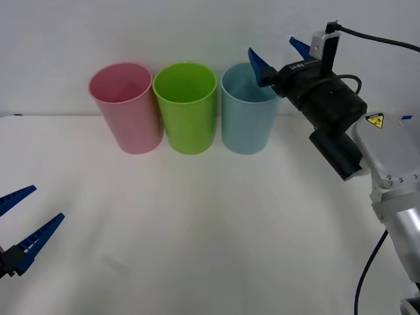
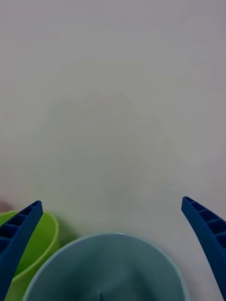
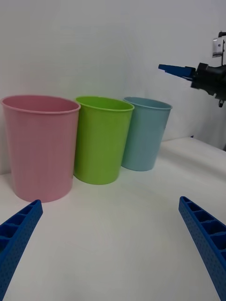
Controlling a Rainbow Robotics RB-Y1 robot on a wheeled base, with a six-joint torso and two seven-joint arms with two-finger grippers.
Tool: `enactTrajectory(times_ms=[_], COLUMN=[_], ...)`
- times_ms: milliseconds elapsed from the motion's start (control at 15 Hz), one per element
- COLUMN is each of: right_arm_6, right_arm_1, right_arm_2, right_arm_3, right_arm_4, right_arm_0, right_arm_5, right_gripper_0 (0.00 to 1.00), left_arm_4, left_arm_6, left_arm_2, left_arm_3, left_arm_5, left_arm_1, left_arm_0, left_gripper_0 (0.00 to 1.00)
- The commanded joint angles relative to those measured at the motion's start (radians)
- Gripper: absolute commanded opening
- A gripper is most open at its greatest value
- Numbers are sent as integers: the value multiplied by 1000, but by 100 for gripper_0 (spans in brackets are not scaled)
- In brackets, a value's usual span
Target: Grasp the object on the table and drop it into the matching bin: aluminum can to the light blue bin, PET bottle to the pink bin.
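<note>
1. Right hand (image 1: 274,58): held above the rim of the light blue bin (image 1: 248,118), blue ribbed fingers spread wide with nothing between them. In the right wrist view the bin's mouth sits directly below, between the two fingers.
2. Aluminum can: not on the tabletop (image 1: 210,223). A thin vertical mark deep inside the light blue bin may be part of it, though that is too faint to confirm. Judged from the empty spread hand over the bin, the can has most likely gone in.
3. Light blue bin: upright, rightmost of three in a row at the far side of the tabletop, just beside the lime green bin (image 1: 186,108).
4. Pink bin (image 1: 126,108): upright, leftmost, just beside the lime green bin; unused for a can.
5. Left hand (image 1: 18,226): held well above the near left edge of the tabletop, fingers apart and empty, well apart from the bins; idle.
6. Governing relation: the right hand is the nearer one, directly over the matching bin; the drop line runs straight down.
</note>
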State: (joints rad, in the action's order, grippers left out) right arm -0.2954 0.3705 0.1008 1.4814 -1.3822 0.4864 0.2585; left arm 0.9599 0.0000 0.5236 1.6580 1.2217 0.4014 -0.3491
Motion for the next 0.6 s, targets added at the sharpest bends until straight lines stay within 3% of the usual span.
enactTrajectory(times_ms=[67, 400, 600], right_arm_6=[-5, 2, 18], right_arm_1=[47, 153, 165], right_arm_2=[7, 16, -42], right_arm_3=[108, 313, 388], right_arm_4=[0, 49, 68], right_arm_0=[-100, -313, -437], right_arm_5=[4, 18, 128], right_gripper_0=[100, 100, 100], left_arm_4=[0, 0, 0], left_arm_6=[0, 0, 0], left_arm_2=[0, 0, 0], left_arm_3=[0, 0, 0], left_arm_5=[0, 0, 0], left_arm_1=[0, 0, 0], left_arm_0=[0, 0, 0], left_gripper_0=[100, 100, 100])
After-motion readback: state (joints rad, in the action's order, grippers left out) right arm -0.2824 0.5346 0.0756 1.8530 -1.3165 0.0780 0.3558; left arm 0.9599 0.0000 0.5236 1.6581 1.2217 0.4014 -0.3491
